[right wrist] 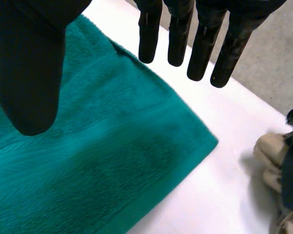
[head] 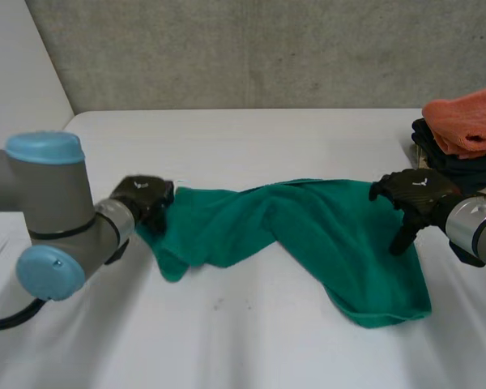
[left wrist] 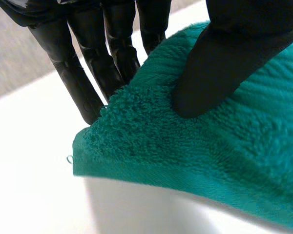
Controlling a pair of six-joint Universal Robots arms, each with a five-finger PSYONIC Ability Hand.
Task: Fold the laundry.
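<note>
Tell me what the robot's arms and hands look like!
The left arm is a chunky grey tube with round joints and light-blue caps. The right arm is grey too. The left hand and right hand are black, each with a tiny white mark on its back. The fingers are slim black sticks with rounded tips; the thumb is much fatter.

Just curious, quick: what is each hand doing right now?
Left hand: shut on a corner of the green terry towel.
Right hand: open, holding nothing.

Grey, blue-capped arms; black left hand and right hand, perhaps white-marked.
</note>
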